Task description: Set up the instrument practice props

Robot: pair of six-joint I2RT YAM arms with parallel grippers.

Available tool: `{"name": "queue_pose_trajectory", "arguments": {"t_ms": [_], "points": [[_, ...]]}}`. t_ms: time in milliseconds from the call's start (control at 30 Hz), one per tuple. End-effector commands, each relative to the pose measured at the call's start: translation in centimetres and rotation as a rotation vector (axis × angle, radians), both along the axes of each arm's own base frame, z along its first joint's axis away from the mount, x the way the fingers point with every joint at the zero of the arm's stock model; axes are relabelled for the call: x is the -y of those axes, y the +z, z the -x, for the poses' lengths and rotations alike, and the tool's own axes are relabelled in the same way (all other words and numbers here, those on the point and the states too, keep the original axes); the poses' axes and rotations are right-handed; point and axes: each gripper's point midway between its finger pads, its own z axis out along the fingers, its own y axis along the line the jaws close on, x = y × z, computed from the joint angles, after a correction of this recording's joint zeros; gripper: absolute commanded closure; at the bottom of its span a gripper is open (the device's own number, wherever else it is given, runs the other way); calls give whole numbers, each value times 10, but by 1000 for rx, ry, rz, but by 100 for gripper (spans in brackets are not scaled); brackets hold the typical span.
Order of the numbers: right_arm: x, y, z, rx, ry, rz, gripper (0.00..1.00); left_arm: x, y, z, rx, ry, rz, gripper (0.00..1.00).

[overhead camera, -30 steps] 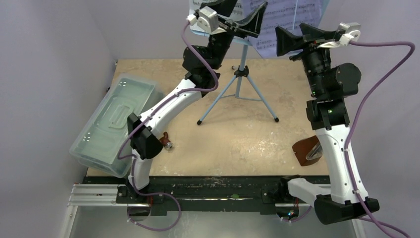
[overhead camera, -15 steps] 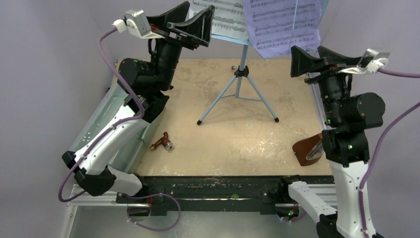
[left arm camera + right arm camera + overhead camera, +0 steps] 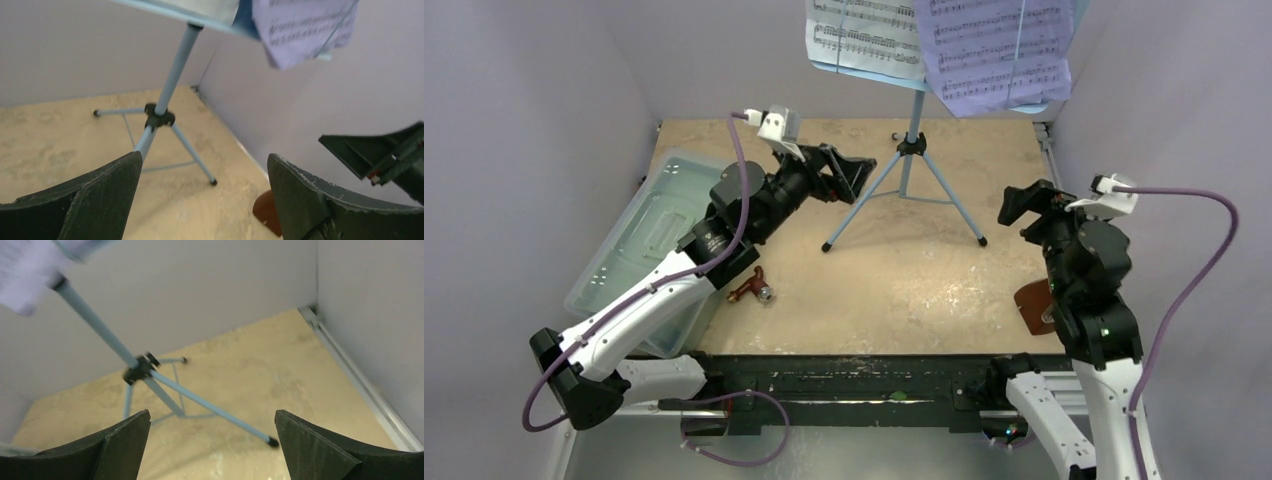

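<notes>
The light-blue tripod music stand [image 3: 911, 170] stands at the back middle of the table, with a white page [image 3: 864, 35] and a lilac page [image 3: 994, 50] on its desk. It also shows in the left wrist view [image 3: 170, 80] and the right wrist view [image 3: 145, 370]. The brown metronome [image 3: 1032, 305] sits at the right edge, mostly hidden by my right arm; its edge shows in the left wrist view [image 3: 264, 210]. My left gripper [image 3: 849, 178] is open and empty, left of the stand's pole. My right gripper [image 3: 1024, 205] is open and empty, right of the stand's legs.
A large clear lidded box [image 3: 649, 240] lies tilted at the table's left edge. A small brown winding key [image 3: 752, 288] lies on the table near the left arm. Walls close in on the left, back and right.
Both arms have dropped from up at the stand's desk, where they were near the pages, down toward the table. The pages stay on the stand.
</notes>
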Motion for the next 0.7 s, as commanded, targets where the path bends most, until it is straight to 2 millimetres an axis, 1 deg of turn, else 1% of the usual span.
{"name": "queue_pose_trajectory", "arguments": {"t_ms": [0,67,133,300,400,533,600,633,667], "points": [[22,-76,-14,-245,-186,-60,1,-26,-30,22,-29,11,-78,5],[35,-96,-16,-327,-282,-51,1,-39,-38,23,-6,54,-118,4],[54,-107,-17,-380,-413,-32,1,-49,-49,22,-1,89,-185,4],[86,-123,-13,-466,-644,-41,2,-61,-62,21,55,128,-294,4],[107,-132,-2,-523,-755,-70,1,-58,-80,24,55,99,-324,4],[139,-127,19,-499,-875,-135,1,-44,-94,33,61,10,-308,5],[151,-136,31,-531,-927,-160,1,-42,-94,38,63,-15,-297,6],[155,-144,37,-557,-946,-181,1,-42,-94,39,64,-20,-285,6],[155,-153,42,-590,-957,-204,1,-42,-92,42,68,-27,-280,6]]}}
